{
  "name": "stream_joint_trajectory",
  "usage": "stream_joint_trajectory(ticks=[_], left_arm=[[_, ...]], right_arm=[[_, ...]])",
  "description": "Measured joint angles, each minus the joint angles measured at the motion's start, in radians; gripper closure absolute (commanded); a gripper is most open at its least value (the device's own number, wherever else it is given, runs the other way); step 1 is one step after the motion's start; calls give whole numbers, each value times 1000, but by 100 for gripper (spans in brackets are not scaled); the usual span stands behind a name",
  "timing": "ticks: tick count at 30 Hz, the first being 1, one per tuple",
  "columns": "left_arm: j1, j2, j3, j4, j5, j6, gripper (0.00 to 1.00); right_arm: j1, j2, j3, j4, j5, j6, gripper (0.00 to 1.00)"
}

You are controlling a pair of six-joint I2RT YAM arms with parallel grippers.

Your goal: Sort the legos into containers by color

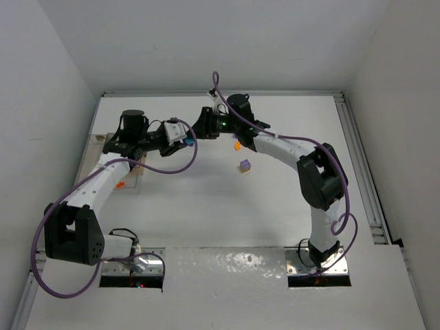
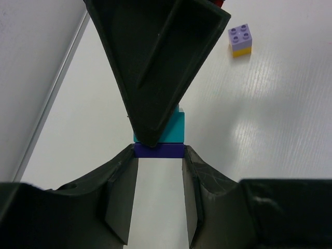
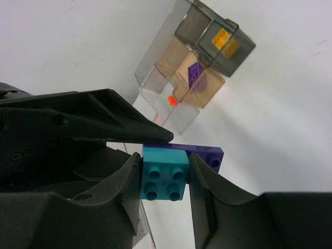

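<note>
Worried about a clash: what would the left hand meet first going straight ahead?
The left hand grips the purple plate; straight ahead sits the teal brick stuck to it, clamped by the right hand. No free gap, it seems.

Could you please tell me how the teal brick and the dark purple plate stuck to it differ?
The teal brick is a thick block; the dark purple plate is thin and flat. The teal brick is pinched by the right gripper, the dark purple plate by the left gripper. The plate juts past the brick's side in the right wrist view. Both are legos, joined together.
</note>
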Motion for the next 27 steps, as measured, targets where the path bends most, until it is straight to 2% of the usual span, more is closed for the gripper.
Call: stream_joint_trajectory(ticks=[8,22,25,27], left_arm=[[-9,0,-14,-17,-14,21,100],[36,3,-21,-90,-166,8,100],[167,23,27,-166,-176,-26,100],[307,61,108,-253,-169,-4,100]], right_arm=[[-6,0,-29,12,-19,10,100],[-93,-43,-79,-38,-12,-25,100],[-91,-65,-87,-82,3,-63,100],[-90,-89,-105,-105,10,-85,100]])
